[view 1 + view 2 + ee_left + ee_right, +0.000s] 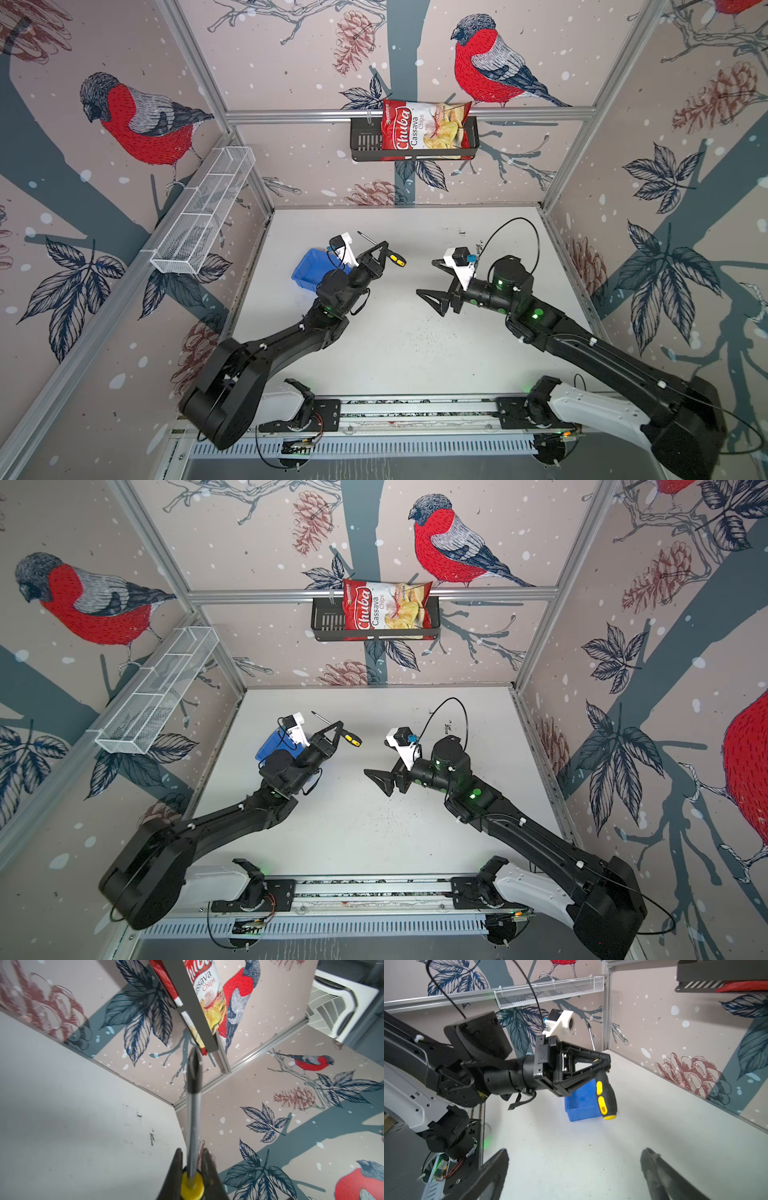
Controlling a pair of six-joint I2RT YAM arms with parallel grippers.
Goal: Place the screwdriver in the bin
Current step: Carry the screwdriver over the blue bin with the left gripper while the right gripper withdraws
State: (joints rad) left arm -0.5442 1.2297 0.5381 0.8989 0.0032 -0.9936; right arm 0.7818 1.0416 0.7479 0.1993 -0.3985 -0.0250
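Clamping the screwdriver where shaft meets handle, my left pincer holds it in the air above the scuffed white table, near the blue bin, with bird-print walls around. My right pincer gapes wide, holding nothing, well apart. The right wrist view shows the bin behind the handle; the left wrist view shows only shaft and yellow collar.

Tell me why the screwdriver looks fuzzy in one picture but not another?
In the left wrist view the screwdriver sits very close to the lens, so its shaft blurs; in the right wrist view its handle is sharp, while the close right gripper blurs.
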